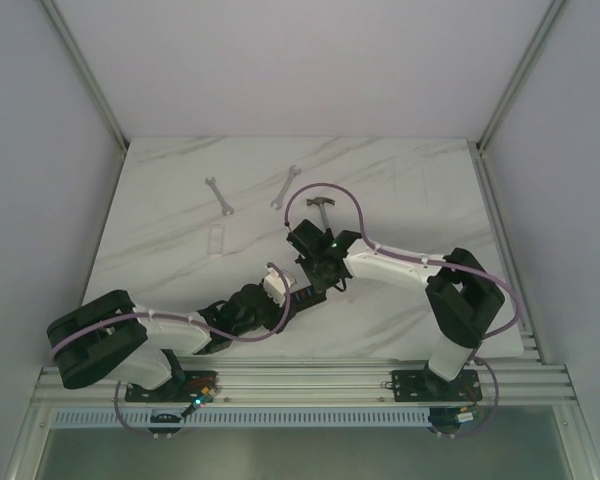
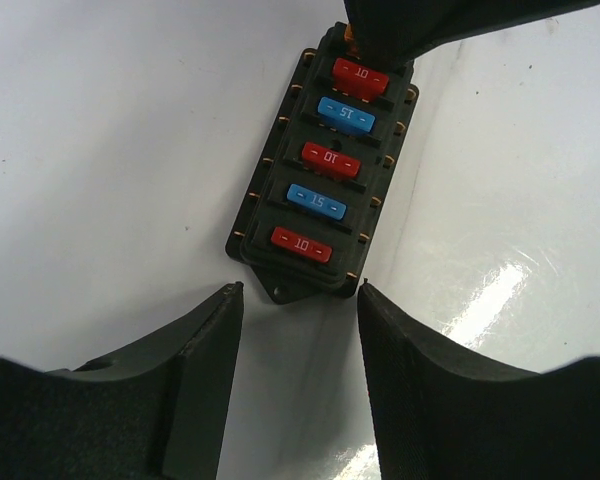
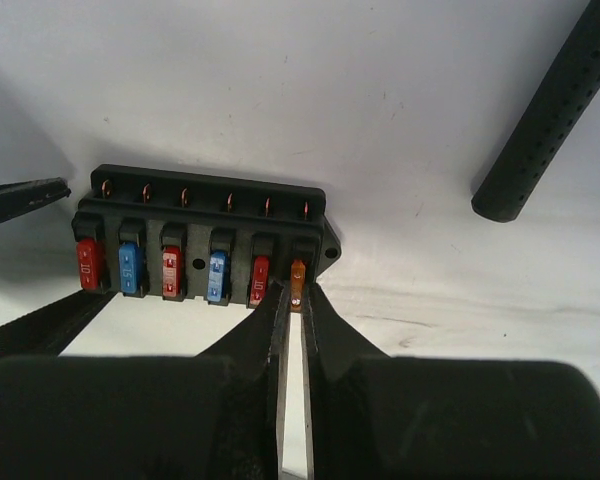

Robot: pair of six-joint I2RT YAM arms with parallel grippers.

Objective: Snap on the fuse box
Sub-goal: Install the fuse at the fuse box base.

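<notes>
The fuse box [image 2: 325, 165] is a small black box lying flat on the white table, with red and blue fuses in a row on its face. It also shows in the right wrist view [image 3: 205, 235] and the top view [image 1: 302, 296]. My right gripper [image 3: 297, 295] is shut on a small orange fuse [image 3: 298, 273] that sits in the end slot of the box. My left gripper [image 2: 300, 295] is open, its fingertips just off the opposite end of the box and either side of its mounting tab, not touching it.
A black-handled hammer [image 1: 323, 205] lies just behind the right gripper; its handle [image 3: 550, 110] shows at the upper right. Two wrenches [image 1: 218, 195] [image 1: 285, 185] lie farther back. A faint clear rectangular piece [image 1: 215, 240] lies to the left.
</notes>
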